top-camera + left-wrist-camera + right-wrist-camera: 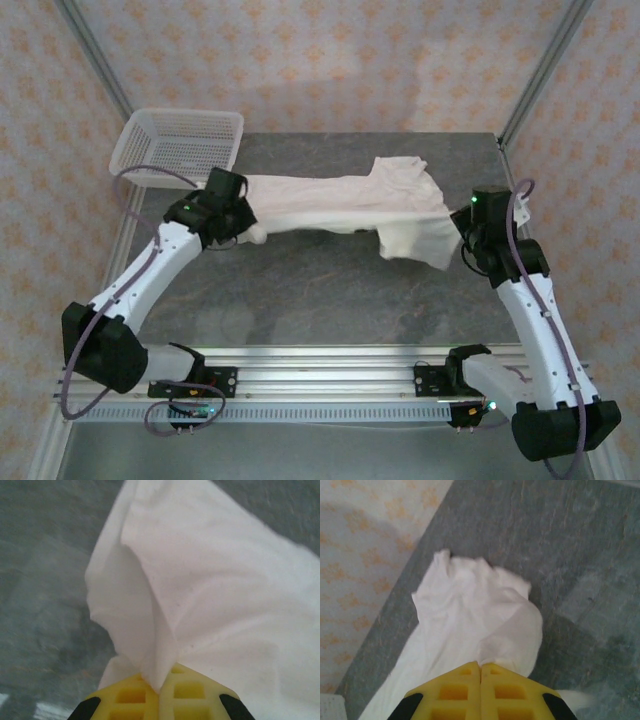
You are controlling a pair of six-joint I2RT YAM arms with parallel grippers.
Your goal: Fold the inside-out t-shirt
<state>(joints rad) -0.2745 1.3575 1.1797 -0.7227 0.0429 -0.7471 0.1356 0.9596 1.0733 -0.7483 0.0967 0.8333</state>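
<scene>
Left gripper point(161, 682) pinches one end of the t-shirt point(340, 200), right gripper point(480, 672) clamps the other, so it stretches across the table point(330, 290) between them, probably to flatten it before folding; which ends they hold is unclear.

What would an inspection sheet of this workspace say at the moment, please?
Surface: grey stone-look table, no spills seen.
Job's things: cream-white cloth t-shirt, wrinkled, stretched across the table between both grippers, bunched towards the right end.
Clutter: white plastic mesh basket at the far left corner, close to the left arm's wrist.
Grippers: left gripper shut on a fold of the t-shirt; right gripper shut on its other end.
Cables: purple cables run along both arms; the left one loops by the basket's near edge.
Surroundings: floral wallpaper and metal frame posts behind the table.
</scene>
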